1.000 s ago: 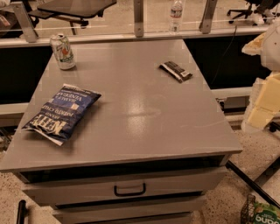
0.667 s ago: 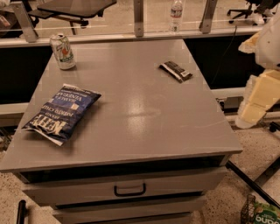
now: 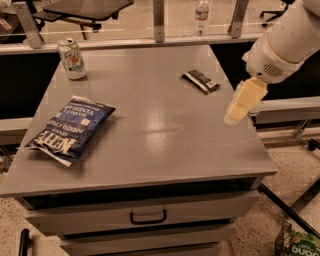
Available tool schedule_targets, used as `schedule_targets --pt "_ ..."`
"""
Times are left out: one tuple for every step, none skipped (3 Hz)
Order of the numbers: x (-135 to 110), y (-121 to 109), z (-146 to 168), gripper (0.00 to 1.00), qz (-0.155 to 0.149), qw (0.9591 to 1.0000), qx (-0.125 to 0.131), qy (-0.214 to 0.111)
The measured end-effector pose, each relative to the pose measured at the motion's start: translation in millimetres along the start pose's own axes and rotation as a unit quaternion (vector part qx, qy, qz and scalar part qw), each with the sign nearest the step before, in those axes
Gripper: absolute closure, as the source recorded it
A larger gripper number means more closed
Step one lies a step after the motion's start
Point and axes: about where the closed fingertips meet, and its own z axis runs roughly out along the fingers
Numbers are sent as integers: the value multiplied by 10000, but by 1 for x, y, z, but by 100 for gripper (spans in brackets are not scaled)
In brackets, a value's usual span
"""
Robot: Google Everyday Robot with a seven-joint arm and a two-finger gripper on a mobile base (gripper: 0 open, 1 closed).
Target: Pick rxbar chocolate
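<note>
The rxbar chocolate (image 3: 201,81) is a small flat dark bar with light label patches. It lies on the grey table (image 3: 150,135), at the back right. My gripper (image 3: 236,111) is cream-coloured and hangs from the white arm (image 3: 285,40) at the right. It hovers over the table's right edge, to the right of the bar and nearer the front, apart from it. It holds nothing that I can see.
A blue Kettle chip bag (image 3: 70,130) lies at the front left. A white-green drink can (image 3: 71,59) stands at the back left. A drawer handle (image 3: 148,218) is below the front edge. A rail and a water bottle (image 3: 201,15) are behind the table.
The arm has swung in from the right edge of the view toward the table; the gripper now hangs over the table's right edge. The bar, bag and can have not moved.
</note>
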Motion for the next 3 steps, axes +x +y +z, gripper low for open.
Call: schedule_targets --pt "2 -53 49 0 355 9994 52 -27" --pt "1 -47 46 0 311 9995 34 -37" --pt "2 -42 36 0 419 9990 164 -73"
